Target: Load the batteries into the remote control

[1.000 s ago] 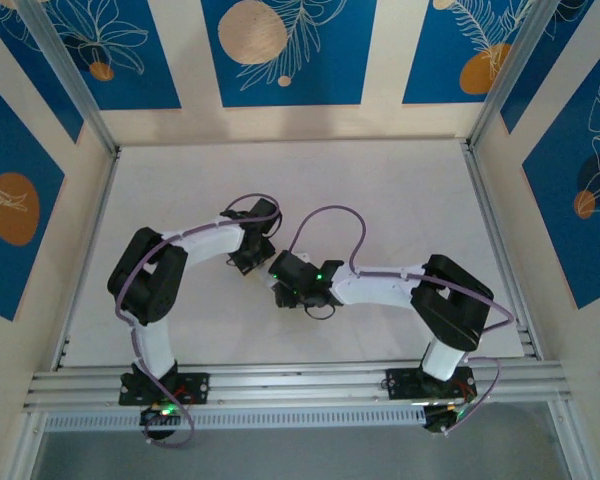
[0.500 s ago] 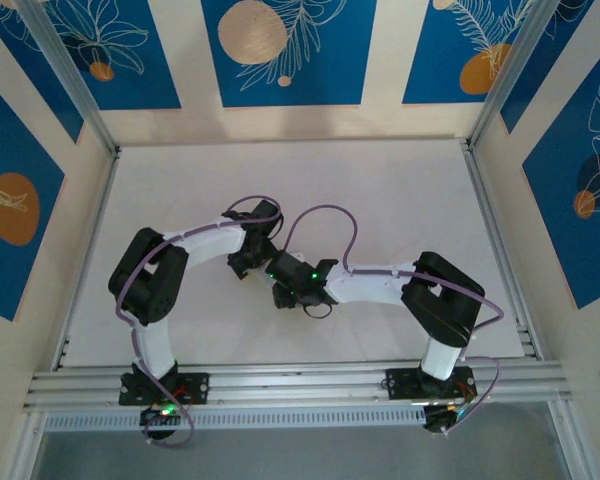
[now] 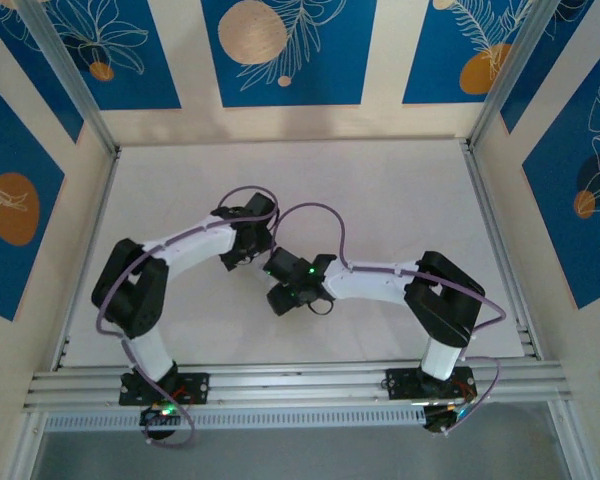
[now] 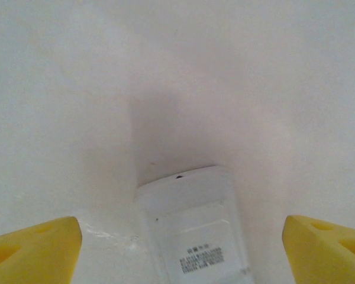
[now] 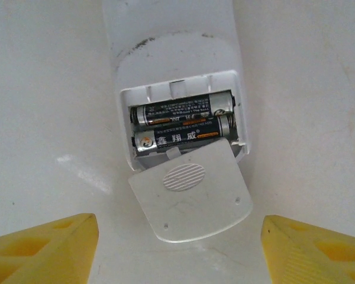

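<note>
The open battery compartment in the back of the remote control point(image 5: 174, 65) held both batteries point(image 5: 182, 124), dark cylinders lying side by side across the handset's width, with a coil spring showing at their right ends. The compartment's cover point(image 5: 189, 201), a white plate with a ribbed oval grip, lay off its seat and slightly skewed at the compartment's near edge, its small tab meeting the rim beside the nearer battery. The remote lay flat on the white tabletop point(image 5: 35, 118), back face up. In the right wrist view the right hand point(image 5: 177, 236) was released and grasped nothing, its yellow fingers point(image 5: 41, 245) spread wide to either side of the cover and clear of it. In the left wrist view the left hand point(image 4: 180, 242) was likewise released, its fingers well apart with the remote's other end between them, untouched. That end was cut off by the bottom edge, and the print on its label point(image 4: 201, 260) was too small to read. From above, the two hands stood close together near the middle of the tabletop, their wrists covering what lay beneath.
</note>
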